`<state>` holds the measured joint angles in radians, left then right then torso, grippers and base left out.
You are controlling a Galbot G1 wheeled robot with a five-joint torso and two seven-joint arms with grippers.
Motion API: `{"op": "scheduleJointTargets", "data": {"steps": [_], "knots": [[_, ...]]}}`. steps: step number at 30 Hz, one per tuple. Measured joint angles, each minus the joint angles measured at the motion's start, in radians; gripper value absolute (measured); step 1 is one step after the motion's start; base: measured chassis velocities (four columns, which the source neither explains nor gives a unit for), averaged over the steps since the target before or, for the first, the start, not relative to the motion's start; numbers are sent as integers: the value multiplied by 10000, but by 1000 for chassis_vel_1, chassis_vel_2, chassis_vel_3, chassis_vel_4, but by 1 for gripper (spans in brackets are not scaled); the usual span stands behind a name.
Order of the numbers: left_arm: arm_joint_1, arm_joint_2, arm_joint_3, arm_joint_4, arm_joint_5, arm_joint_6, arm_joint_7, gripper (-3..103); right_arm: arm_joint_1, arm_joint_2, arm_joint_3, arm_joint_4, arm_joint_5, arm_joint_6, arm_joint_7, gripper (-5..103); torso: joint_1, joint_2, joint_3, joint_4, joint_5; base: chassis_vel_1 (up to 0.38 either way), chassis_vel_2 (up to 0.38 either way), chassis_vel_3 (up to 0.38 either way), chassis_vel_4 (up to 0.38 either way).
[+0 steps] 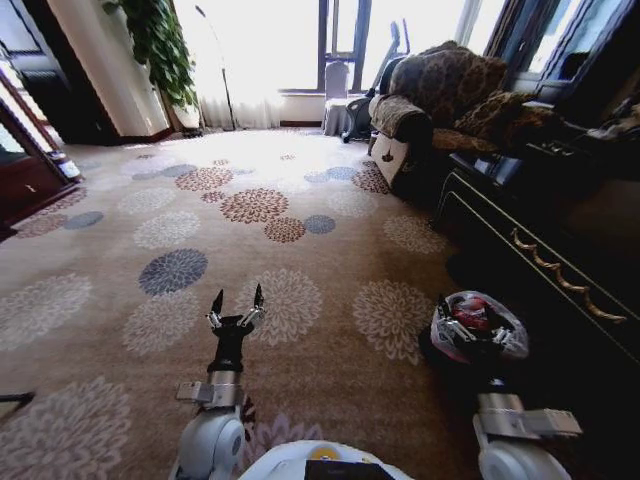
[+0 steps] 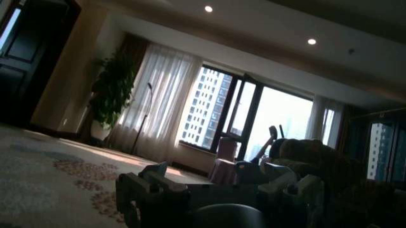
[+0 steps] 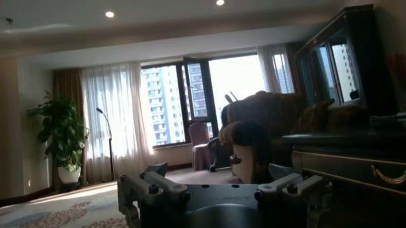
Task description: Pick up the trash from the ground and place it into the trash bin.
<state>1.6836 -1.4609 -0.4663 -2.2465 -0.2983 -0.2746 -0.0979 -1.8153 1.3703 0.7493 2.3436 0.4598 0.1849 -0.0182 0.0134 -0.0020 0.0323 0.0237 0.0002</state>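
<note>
Plainly, the trash bin (image 1: 478,328) stands on the carpet (image 1: 330,230) at the robot's right, just beside the dark cabinet (image 1: 560,230), most likely so the right arm can drop things into it without a long reach. There is one bin, lined with a crinkled pale bag, and inside it shows at least one piece of trash (image 1: 470,312) with red on it; how many pieces lie in there cannot be counted. The open carpet ahead carries only its flower pattern, so the pickup looks largely done. The left claw (image 1: 236,303) is held high and forward over the carpet with its two fingers spread and nothing between them, a ready posture rather than a carrying one. The right claw (image 1: 450,322) is held high too, toward the bin; its fingers are spread.
</note>
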Motion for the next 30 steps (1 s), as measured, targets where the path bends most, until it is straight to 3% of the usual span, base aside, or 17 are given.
{"op": "scheduleJointTargets", "data": {"steps": [13,22,29,30], "knots": [[0,-7,-19,115,46,82,-65,100,247,-221,-379,12,-50,-773,0,100,0,0,-1,5,-2,-6,-1,9,-3],[-38,-38,-5,154,46,111,-67,100,209,-227,-421,-43,-32,-776,0,100,0,-1,-1,4,-2,-30,-4,25,13],[-52,-25,-12,205,40,111,-64,100,200,-174,-508,-123,-80,-544,0,100,-2,-2,-2,7,-9,-143,-67,209,95],[-64,-25,-11,209,34,107,-62,100,173,-143,-523,-147,-138,-427,0,100,-1,-2,-1,7,7,-190,-107,222,115]]}}
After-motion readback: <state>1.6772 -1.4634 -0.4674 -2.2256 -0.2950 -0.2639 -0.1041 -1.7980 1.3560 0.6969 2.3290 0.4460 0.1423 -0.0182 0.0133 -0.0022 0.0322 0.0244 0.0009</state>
